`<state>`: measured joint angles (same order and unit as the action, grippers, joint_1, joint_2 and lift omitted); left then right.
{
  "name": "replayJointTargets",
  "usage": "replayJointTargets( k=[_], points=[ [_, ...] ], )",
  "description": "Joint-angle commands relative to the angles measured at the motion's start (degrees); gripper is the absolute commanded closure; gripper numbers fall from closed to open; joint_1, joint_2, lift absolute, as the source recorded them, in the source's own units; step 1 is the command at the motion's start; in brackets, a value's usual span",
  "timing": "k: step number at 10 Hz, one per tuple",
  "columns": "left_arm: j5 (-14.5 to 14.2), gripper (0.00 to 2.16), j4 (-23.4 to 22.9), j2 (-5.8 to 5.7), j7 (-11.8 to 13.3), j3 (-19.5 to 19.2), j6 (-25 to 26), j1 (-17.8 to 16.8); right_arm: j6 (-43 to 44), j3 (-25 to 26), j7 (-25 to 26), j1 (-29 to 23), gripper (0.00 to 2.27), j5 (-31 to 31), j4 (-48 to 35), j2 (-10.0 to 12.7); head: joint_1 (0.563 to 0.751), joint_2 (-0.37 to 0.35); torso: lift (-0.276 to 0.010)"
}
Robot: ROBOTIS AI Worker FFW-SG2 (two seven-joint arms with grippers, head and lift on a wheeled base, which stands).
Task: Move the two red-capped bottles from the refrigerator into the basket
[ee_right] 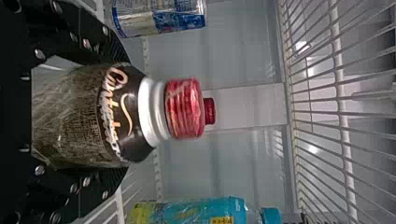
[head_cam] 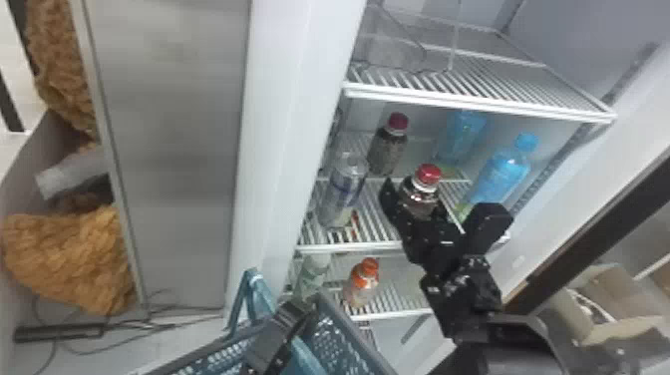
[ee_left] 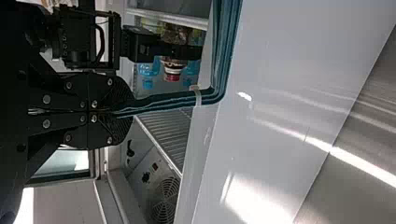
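"While you look at the shelf (head_cam: 349,247), where is the right tool (head_cam: 416,197)?"

"Near its front edge, holding the nearer red-capped bottle (head_cam: 427,175), with a black finger against each side of the body. The cap and white neck rise above the fingers, as the right wrist view shows."

"And the other red-capped bottle (head_cam: 389,149)?"

"Upright, toward the back edge of the same shelf. In the head view it's left of the held one, the two close together."

"What about the left tool (head_cam: 294,316)?"

"Narrow, clamped on the teal handle of the basket (head_cam: 344,329). The basket hangs in front of the refrigerator (head_cam: 294,99), by the lower shelf (head_cam: 394,315)."

"Anything else up there?"

"A silver-and-blue container (head_cam: 344,189) stands near the left edge of the held bottle's shelf. Two blue bottles are over to the right, one (head_cam: 503,169) close to that edge, the other (head_cam: 461,134) farther back."

"And lower down?"

"An orange-capped bottle (head_cam: 364,284) stands on the lower shelf, with a pale bottle (head_cam: 313,274) just to its left, partly behind the basket."
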<state>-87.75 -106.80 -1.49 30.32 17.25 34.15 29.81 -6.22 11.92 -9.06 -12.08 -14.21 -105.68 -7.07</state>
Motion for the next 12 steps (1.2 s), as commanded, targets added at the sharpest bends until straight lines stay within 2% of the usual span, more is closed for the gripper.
replayJointTargets(
  k=[1, 6, 8, 10, 12],
  points=[
    [0.0, 1.20, 0.0, 0.00, 0.0, 0.0, 0.0, 0.0, -0.1, -0.1, 0.0, -0.3, 1.19, 0.2, -0.1, -0.1, 0.695, -0.350, 0.000],
    [0.1, 1.20, 0.0, 0.00, 0.0, 0.1, 0.0, 0.0, -0.8, 1.7, 0.2, -5.3, 1.19, 0.2, -6.9, -0.2, 0.695, -0.350, 0.000],
    [0.2, 1.20, 0.0, 0.00, 0.0, 0.2, 0.2, 0.0, -2.9, 2.9, 0.3, -10.4, 1.19, -1.0, -13.1, -0.2, 0.695, -0.350, 0.000],
    [0.2, 1.20, 0.0, 0.00, 0.0, 0.2, 0.2, 0.0, -7.7, 3.8, 0.8, -17.2, 1.19, 1.4, -23.8, -0.1, 0.695, -0.350, 0.000],
    [0.1, 1.20, 0.0, 0.09, 0.0, 0.2, 0.2, 0.1, -9.5, 4.3, 0.9, -22.9, 1.19, -0.5, -29.1, 0.1, 0.695, -0.350, 0.000]
  ],
)
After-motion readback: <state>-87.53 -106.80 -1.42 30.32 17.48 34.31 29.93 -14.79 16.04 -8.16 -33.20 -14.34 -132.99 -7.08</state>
